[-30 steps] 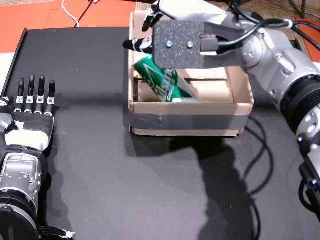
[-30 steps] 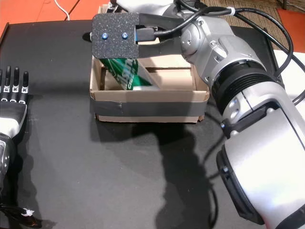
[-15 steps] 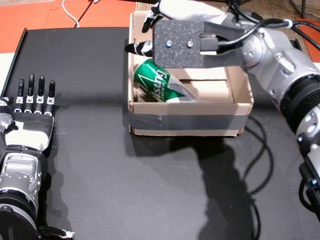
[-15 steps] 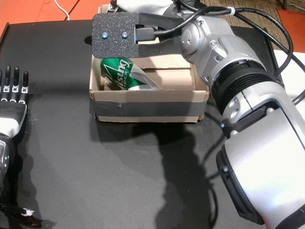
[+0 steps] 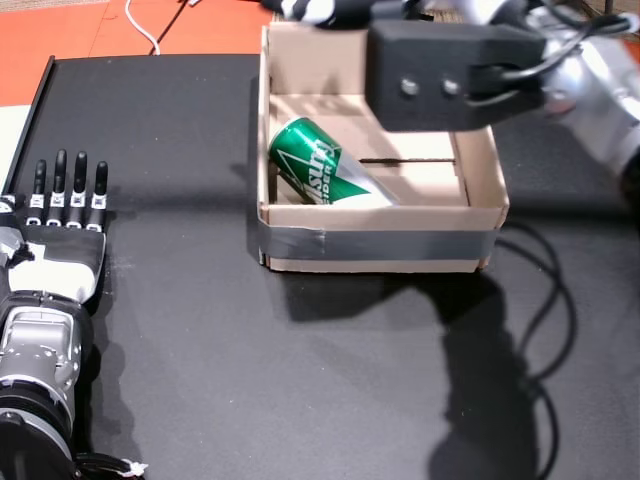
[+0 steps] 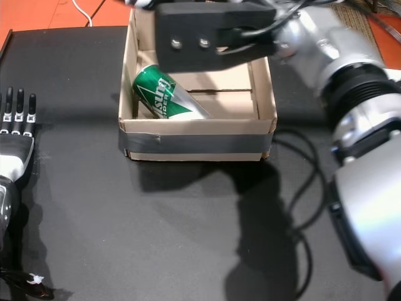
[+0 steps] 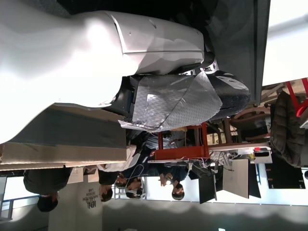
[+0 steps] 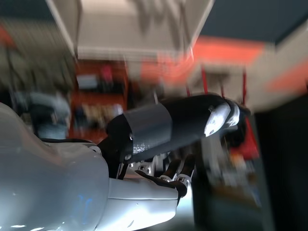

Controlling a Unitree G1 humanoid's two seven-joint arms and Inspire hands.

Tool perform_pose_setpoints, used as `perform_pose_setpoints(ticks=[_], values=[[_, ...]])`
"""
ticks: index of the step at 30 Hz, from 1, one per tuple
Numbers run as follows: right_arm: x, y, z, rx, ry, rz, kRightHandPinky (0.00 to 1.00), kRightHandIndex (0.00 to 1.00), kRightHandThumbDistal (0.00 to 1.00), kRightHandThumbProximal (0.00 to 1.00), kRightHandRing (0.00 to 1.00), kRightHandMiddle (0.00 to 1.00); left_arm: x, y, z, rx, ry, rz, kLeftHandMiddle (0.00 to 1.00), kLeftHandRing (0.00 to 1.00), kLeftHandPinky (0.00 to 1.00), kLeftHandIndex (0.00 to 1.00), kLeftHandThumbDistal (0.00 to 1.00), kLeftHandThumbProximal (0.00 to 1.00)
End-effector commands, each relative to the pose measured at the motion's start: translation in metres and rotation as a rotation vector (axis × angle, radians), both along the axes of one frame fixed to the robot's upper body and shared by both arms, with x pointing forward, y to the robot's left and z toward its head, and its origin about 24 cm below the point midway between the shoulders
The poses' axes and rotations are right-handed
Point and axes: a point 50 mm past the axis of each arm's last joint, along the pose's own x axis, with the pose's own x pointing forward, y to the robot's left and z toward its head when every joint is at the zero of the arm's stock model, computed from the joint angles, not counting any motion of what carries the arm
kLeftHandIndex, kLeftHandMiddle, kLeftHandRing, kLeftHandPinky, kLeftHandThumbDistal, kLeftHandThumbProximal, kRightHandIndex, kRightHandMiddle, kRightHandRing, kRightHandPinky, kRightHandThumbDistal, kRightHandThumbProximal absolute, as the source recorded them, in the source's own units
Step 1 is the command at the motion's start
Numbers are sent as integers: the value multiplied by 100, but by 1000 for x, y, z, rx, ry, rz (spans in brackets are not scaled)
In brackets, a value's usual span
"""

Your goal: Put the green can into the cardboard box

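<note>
The green can (image 5: 318,166) (image 6: 163,95) lies tilted in the left part of the cardboard box (image 5: 380,213) (image 6: 194,142), with nothing touching it. My right hand (image 5: 308,8) (image 6: 141,3) is raised over the box's far edge, mostly cut off by the top of both head views. Its black wrist plate (image 5: 447,84) hangs above the box. The blurred right wrist view shows that hand (image 8: 175,130) holding nothing. My left hand (image 5: 61,222) (image 6: 16,124) rests flat on the table at the far left, fingers straight and apart. The left hand (image 7: 168,96) also shows in the left wrist view.
The box stands on a black table top (image 5: 200,330) with orange floor (image 5: 60,25) beyond it. A white cable (image 5: 140,25) runs at the back left. Black cables (image 5: 545,300) trail from my right arm over the table's right side. Several people (image 7: 139,185) stand far off.
The can has dropped out of my right hand and settled in the box. The right hand has lifted up and back to the right, away from the can. The left hand has not moved.
</note>
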Motion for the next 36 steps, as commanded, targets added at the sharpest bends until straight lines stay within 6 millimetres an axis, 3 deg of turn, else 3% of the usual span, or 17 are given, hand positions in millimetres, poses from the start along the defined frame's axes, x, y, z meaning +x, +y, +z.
perform_pose_setpoints(ticks=[1, 2, 4, 7, 14, 17, 19, 20, 22, 23, 24, 28, 32, 36], values=[[-9, -17, 18, 89, -112, 45, 86, 52, 99, 71, 78, 64, -5, 2, -7, -3, 14, 0, 60, 70, 86, 57, 0, 100], [-15, -24, 20, 130, -152, 78, 85, 48, 100, 73, 77, 62, -5, 3, -7, -1, 11, -2, 59, 70, 87, 58, 0, 100], [-29, -38, 19, 211, -203, 163, 85, 47, 85, 68, 78, 62, -6, 4, -7, 4, 11, -3, 59, 70, 87, 57, 0, 100], [-51, -56, 6, 294, -237, 274, 84, 49, 73, 61, 78, 63, -6, 4, -7, 5, 7, -1, 60, 71, 87, 55, 0, 100], [-101, -89, -40, 386, -255, 327, 81, 49, 79, 60, 73, 60, -6, 5, -8, 3, 7, -5, 60, 72, 87, 56, 0, 100], [-126, -107, -60, 482, -248, 343, 82, 48, 56, 53, 73, 61, -7, 5, -8, -6, 1, -4, 60, 73, 87, 57, 0, 100], [-138, -117, -76, 562, -222, 348, 84, 47, 64, 59, 75, 60, -7, 5, -8, -6, 2, -3, 60, 73, 88, 58, 0, 100], [-142, -120, -85, 595, -203, 344, 86, 49, 58, 63, 77, 62, -7, 5, -8, -5, 2, -3, 60, 73, 88, 58, 0, 100], [-151, -124, -106, 664, -156, 326, 88, 51, 56, 71, 75, 63, -7, 5, -8, 0, 3, -5, 60, 73, 87, 57, 0, 100], [-156, -124, -117, 688, -125, 313, 89, 52, 64, 78, 76, 63, -7, 5, -8, 0, 5, -4, 60, 72, 86, 57, 0, 100], [-160, -123, -126, 704, -97, 299, 89, 52, 63, 83, 76, 63, -7, 5, -8, 3, 5, -7, 60, 72, 86, 56, 0, 100], [-171, -120, -150, 747, -10, 249, 91, 51, 66, 79, 75, 63, -7, 5, -8, 1, 7, -10, 60, 72, 85, 57, 0, 100], [-182, -120, -169, 793, 58, 198, 95, 53, 56, 72, 75, 62, -7, 8, -8, -12, 11, -1, 59, 71, 87, 56, 0, 100], [-192, -103, -190, 896, 71, 199, 95, 45, 53, 79, 78, 59, -7, 10, -7, -10, 14, 2, 59, 72, 88, 56, 0, 100]])
